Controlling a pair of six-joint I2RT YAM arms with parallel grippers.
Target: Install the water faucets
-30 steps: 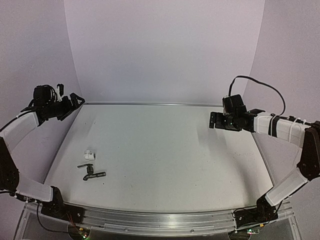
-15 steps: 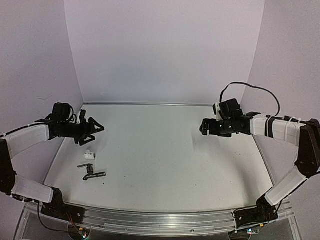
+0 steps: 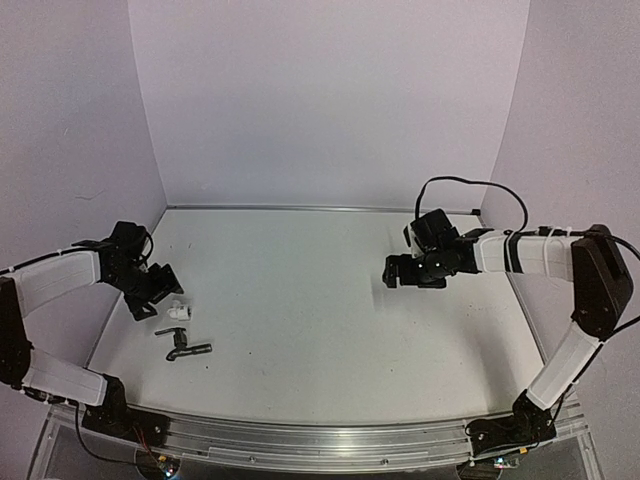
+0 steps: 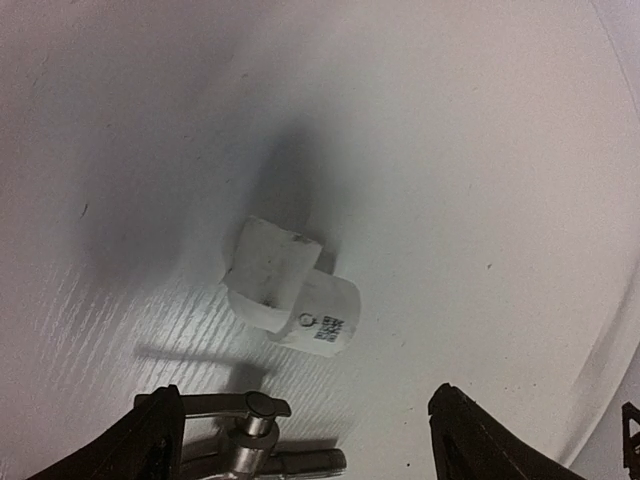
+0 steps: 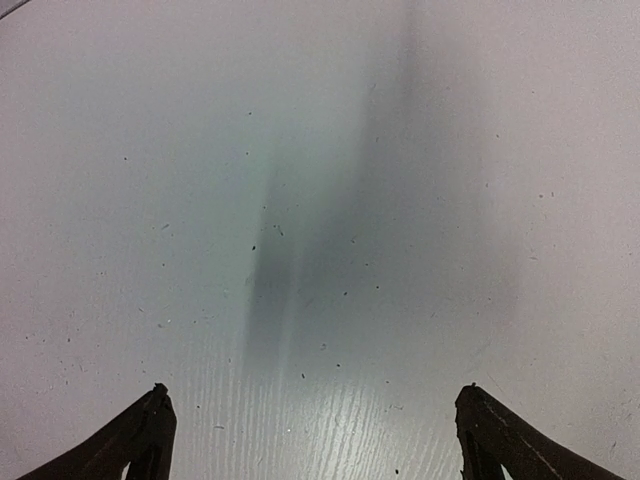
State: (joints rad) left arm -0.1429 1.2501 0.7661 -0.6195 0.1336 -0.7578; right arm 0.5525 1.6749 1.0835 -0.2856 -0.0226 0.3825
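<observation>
Left pincer (image 4: 305, 395) is hovering wide open and empty over the tiny white plastic fitting (image 4: 290, 288), which is lying beside the small dark grey metal tap (image 3: 183, 345) on the tabletop (image 3: 320, 330), likely lining up a grab, while the right pincer (image 5: 310, 400) is hanging spread, holding nothing.
</observation>
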